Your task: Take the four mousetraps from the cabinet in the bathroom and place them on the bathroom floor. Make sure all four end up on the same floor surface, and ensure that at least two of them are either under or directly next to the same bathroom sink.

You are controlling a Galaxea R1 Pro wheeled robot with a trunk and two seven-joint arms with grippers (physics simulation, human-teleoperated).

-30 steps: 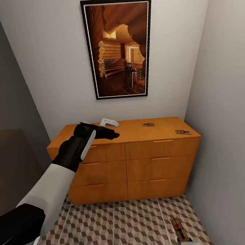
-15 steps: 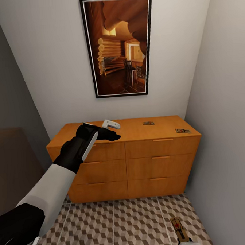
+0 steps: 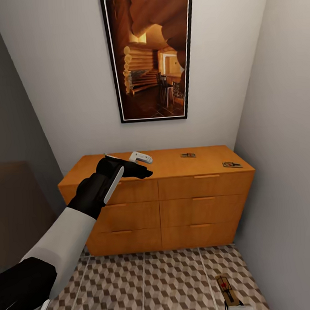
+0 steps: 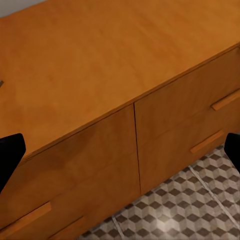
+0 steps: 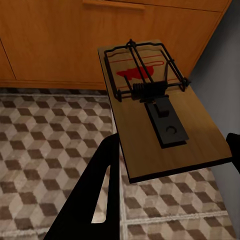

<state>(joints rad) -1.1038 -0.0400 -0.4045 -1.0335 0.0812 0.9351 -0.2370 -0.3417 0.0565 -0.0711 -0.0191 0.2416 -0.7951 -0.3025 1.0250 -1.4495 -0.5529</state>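
Left gripper (image 3: pixel 139 164) stretched out over the near left part of the cabinet (image 3: pixel 177 204) top, fingers (image 4: pixel 10 152) spread wide at the edges of the left wrist view with bare orange wood between them, nothing held; likely posed for a reach toward the traps lying further right on that top. Two mousetraps on the cabinet: one mousetrap (image 3: pixel 188 155) around the middle right, another trap (image 3: pixel 231 165) close to the right front corner, well apart from the open fingers, so a sideways sweep of the arm or a shift of the base probably needed first. Right gripper (image 5: pixel 167 165) low beside the right wall, fingers closed on the near end of a third mousetrap (image 5: pixel 155 107), board held flat, wire and red spot up, hanging above the bathroom floor (image 3: pixel 150 285) just in front of the cabinet's lower drawers; seemingly kept there for a set-down on the tiles. Same held trap visible at the bottom right of the head view, near the wall. Fourth trap not identifiable, nor any sink. Around: tall framed picture (image 3: pixel 150 56) of a log interior on the back wall above the cabinet, grey walls closing in on both sides, narrow alcove, little room for swinging either arm. Slab drawer handles protruding slightly below the worktop edge, a possible snag for a low left arm.
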